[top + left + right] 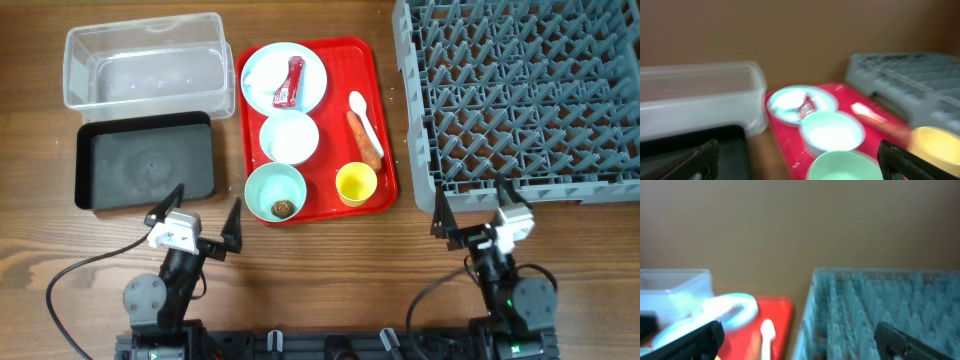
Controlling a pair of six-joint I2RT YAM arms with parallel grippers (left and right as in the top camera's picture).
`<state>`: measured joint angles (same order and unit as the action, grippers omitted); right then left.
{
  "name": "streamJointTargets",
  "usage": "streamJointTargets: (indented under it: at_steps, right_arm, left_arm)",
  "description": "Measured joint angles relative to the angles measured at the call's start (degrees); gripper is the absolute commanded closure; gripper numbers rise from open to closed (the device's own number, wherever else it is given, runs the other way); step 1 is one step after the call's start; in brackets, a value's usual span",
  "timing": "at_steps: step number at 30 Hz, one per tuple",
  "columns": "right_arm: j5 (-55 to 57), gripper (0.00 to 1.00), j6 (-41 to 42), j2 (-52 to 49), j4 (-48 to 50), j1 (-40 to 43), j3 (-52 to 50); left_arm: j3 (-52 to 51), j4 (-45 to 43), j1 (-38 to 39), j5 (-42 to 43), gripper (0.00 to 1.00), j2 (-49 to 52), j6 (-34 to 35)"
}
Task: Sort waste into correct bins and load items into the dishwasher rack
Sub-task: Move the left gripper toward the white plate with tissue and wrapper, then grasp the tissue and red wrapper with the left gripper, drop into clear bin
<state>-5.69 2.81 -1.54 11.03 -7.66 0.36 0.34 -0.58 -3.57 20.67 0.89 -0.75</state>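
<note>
L hand, R hand: jaws wide apart, empty, near worktop edge. Red tray centre: 1 plate w/ wrapper, 2 bowls, 1 cup, 1 spoon. 2 bins left, 1 rack right.

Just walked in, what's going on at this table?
Nothing is handled yet. The left claw and right claw hover open and empty. The flat red tray carries a round pale-blue plate with a crumpled red-and-white wrapper, a white bowl, a mint-green bowl, a small yellow cup, a white plastic spoon and an orange stick. The grey pegged rack, clear plastic tub and black tray hold nothing.
</note>
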Motion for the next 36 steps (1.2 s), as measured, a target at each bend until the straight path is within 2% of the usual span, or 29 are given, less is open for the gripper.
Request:
streamJointTargets:
  at_steps: [3,9,13,14,15,16,17,18,22,25,28,29,33,36]
  right_arm:
    - [-3.72,0.00,0.85,0.00,8.98,0.00,0.70]
    - [-9.60,0.00,0.63,-0.92,6.16,0.00,13.38]
    - [-14.69,0.00,-0.76,-9.97,-0.24,0.00,26.16]
    - [-17.99,0.00,-1.88,-16.11,-4.42,0.00,31.98]
    - [-19.74,0.00,-2.62,-19.47,-5.64,0.00,34.75]
    - [-22.53,0.00,-3.63,-23.78,-11.78,0.07,38.71]
    - [-25.86,0.00,-4.31,-30.80,-14.71,0.07,44.48]
    - [-27.36,0.00,-4.61,-34.36,-17.81,0.13,46.99]
    - [-35.95,0.00,-5.29,-51.87,-27.78,0.17,57.07]
    - [-44.48,0.00,-5.27,-61.57,-29.64,0.24,57.55]
    - [-55.58,0.00,-1.79,-69.53,-21.73,0.26,57.55]
    - [-58.23,0.00,3.96,-71.52,-16.28,0.26,57.55]
    - [-60.24,0.09,13.68,-76.37,-7.61,0.26,57.66]
    - [-57.88,0.08,15.85,-77.64,-8.02,0.26,57.72]
  left_arm:
    - [2.62,-1.73,0.00,5.44,0.00,-0.04,2.82]
    - [21.33,9.53,-0.09,9.01,0.00,4.26,5.01]
    - [41.44,23.23,-0.15,10.97,0.00,20.39,5.22]
    - [48.89,29.24,-0.15,11.74,0.00,27.34,4.79]
    - [52.74,32.98,-0.15,12.11,0.00,31.39,4.35]
    - [56.41,38.77,-0.15,12.17,0.00,34.86,3.76]
    - [63.93,44.85,-0.15,12.66,0.00,43.45,2.34]
    - [66.36,47.04,-0.17,12.66,0.00,47.56,1.90]
    - [68.78,51.12,-0.24,12.63,0.00,62.55,0.81]
    - [68.81,51.06,-0.26,12.35,0.00,72.32,0.70]
    - [68.85,50.25,-0.26,12.26,0.00,79.01,0.59]
    - [68.87,50.07,-0.26,12.24,0.00,80.56,0.59]
    - [68.87,50.51,-0.24,12.76,0.00,85.11,1.53]
    - [69.09,49.07,1.20,12.76,0.00,85.55,3.08]
